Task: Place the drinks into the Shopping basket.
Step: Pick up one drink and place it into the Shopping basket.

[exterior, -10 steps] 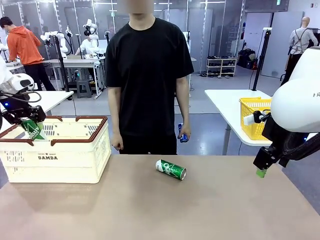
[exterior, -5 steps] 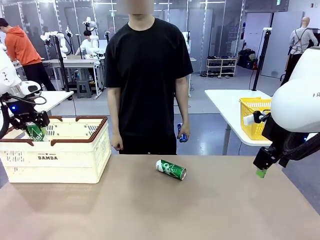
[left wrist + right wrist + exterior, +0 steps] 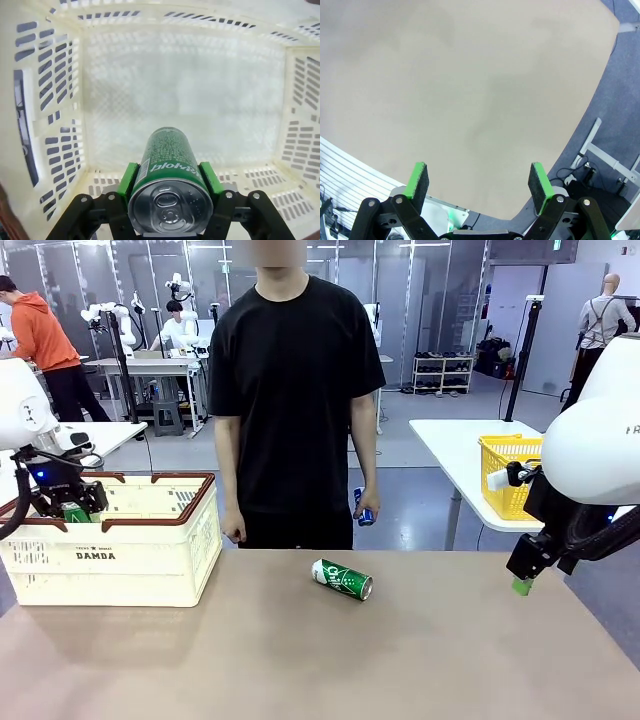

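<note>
Can (image 3: 169,165) over basket (image 3: 50,115) floor
My left fingers (image 3: 128,179) pinch it; I should lower before letting go; right fingers (image 3: 418,181) spread.

Gripped green can (image 3: 76,512) mostly behind Shopping basket (image 3: 140,560) wall, blue can (image 3: 368,518) half hidden in hand (image 3: 367,498)

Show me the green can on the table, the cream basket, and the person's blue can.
Table can (image 3: 342,579): front view, middle of its green side.
Basket (image 3: 110,575): front view, front wall.
Blue can (image 3: 367,514): front view, lower end.
</note>
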You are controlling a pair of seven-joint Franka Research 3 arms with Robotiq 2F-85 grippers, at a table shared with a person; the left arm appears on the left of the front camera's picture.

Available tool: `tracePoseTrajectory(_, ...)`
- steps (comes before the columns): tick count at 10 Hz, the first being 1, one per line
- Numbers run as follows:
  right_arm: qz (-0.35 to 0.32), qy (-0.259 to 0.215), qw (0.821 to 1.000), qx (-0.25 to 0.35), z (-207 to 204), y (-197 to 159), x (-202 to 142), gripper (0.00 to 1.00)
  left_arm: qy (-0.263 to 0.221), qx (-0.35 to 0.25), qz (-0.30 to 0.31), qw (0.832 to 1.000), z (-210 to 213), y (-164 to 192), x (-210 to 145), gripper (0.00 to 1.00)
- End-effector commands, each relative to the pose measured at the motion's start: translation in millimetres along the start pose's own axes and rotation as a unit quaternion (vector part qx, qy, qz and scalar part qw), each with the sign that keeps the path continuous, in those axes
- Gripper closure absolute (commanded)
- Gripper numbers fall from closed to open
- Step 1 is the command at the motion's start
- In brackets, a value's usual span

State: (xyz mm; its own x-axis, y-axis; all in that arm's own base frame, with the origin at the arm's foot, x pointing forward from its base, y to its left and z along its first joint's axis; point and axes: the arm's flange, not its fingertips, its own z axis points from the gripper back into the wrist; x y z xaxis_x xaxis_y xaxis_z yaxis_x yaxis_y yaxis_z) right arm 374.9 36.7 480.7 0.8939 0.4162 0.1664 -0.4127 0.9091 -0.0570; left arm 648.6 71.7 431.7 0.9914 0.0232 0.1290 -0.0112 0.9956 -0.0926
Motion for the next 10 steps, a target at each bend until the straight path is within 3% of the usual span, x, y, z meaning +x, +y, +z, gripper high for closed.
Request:
tracePoseTrajectory(1, 0.006, 0.001, 1.000, 0.000, 0.9, -1.2, -0.2, 0.00, 0.004, -0.008, -0.015, 1.000, -0.6, 6.5, 7.5, 0.40)
tracePoseTrajectory(5, 0.006, 0.001, 1.000, 0.000, 0.9, -1.2, -0.2, 0.00, 0.025, 0.021, -0.016, 0.999, -28.5, 10.3, 7.3, 0.40)
tracePoseTrajectory(10, 0.006, 0.001, 1.000, 0.000, 0.9, -1.2, -0.2, 0.00, 0.012, 0.020, -0.016, 1.000, -49.8, 14.5, 2.4, 0.40)
